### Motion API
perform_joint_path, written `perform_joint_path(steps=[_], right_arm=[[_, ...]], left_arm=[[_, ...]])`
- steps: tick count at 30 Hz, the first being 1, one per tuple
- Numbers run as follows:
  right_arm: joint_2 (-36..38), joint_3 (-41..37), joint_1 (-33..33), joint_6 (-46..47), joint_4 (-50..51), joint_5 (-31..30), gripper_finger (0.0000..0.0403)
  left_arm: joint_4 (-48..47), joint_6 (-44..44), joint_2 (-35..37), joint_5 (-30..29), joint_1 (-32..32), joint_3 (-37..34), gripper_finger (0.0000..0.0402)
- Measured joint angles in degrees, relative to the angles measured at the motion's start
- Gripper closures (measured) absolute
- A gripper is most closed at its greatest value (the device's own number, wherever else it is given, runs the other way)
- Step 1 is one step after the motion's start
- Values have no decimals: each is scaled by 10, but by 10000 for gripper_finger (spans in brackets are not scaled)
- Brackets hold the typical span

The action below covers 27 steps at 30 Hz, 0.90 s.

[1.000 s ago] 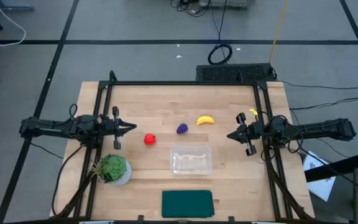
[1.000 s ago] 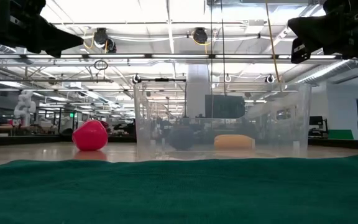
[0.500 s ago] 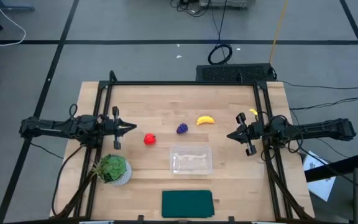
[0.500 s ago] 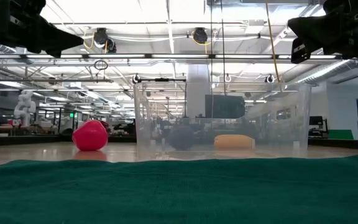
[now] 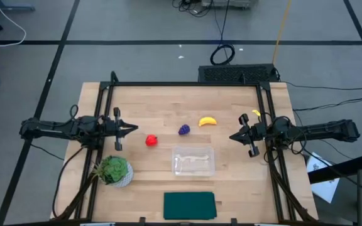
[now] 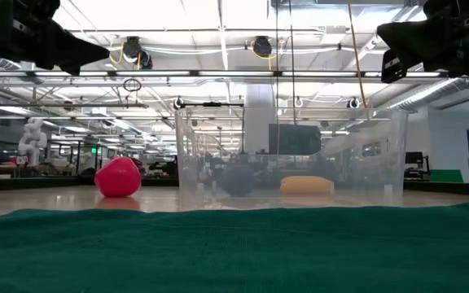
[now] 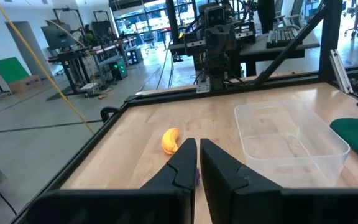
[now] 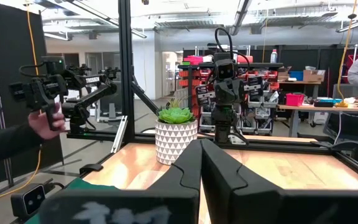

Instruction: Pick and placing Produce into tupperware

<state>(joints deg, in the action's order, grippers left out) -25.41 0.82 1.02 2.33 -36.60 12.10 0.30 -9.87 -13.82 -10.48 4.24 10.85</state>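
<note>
A round red fruit [image 5: 151,140], a purple grape bunch [image 5: 184,130] and a yellow banana [image 5: 207,121] lie on the wooden table, apart from each other. The clear tupperware [image 5: 193,161] stands nearer the front edge, with nothing in it. My left gripper [image 5: 135,129] hovers shut at the table's left edge, pointing level toward the red fruit. My right gripper [image 5: 232,136] hovers shut at the right edge, pointing toward the middle. In the left wrist view the banana [image 7: 170,140] and tupperware [image 7: 288,140] show beyond the shut fingers [image 7: 197,163].
A leafy green plant in a white pot [image 5: 113,170] stands at the front left. A dark green flat rectangle [image 5: 190,204] lies at the front edge. A black frame [image 5: 187,84] runs around the table. In the right wrist view a person's hand [image 8: 45,121] holds a device beyond the table.
</note>
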Motion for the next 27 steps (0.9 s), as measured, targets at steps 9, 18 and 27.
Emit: perform_joint_path(steps=[9, 18, 27], right_arm=[[0, 0, 0, 0, -1, 0, 403], [0, 0, 0, 31, -39, 0, 403], [0, 0, 0, 9, -45, 0, 403]], left_arm=[[60, 38, 0, 14, 0, 0, 376], [77, 45, 0, 15, 0, 0, 376], [81, 35, 0, 15, 0, 0, 376]])
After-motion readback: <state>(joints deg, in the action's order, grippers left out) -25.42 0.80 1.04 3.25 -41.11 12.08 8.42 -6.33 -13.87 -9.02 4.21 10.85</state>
